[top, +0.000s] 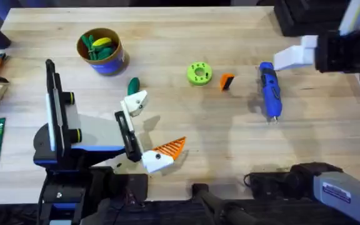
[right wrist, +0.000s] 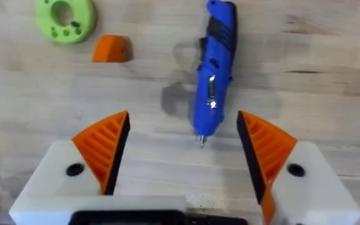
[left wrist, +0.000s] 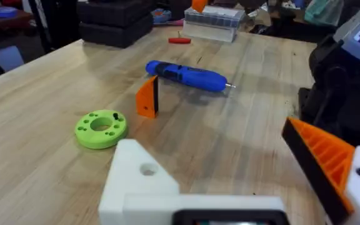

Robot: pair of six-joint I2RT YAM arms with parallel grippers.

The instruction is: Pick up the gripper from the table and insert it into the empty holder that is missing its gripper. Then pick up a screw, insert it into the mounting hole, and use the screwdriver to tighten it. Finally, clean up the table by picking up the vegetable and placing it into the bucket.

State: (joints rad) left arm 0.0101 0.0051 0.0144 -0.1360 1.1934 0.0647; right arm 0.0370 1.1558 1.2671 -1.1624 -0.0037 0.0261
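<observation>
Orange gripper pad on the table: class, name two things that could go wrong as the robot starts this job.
The gripper stands on edge beside the green disc, so a grasp may tip it or nudge the disc. The screwdriver lies close by; the right gripper, open above it, could roll it.

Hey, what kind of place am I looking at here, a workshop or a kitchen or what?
Most likely a robotics lab or workshop bench. A wooden table carries a blue screwdriver, a loose orange gripper and a lime-green disc, with robot arms reaching in and boxes of gear at the far edge.
</observation>
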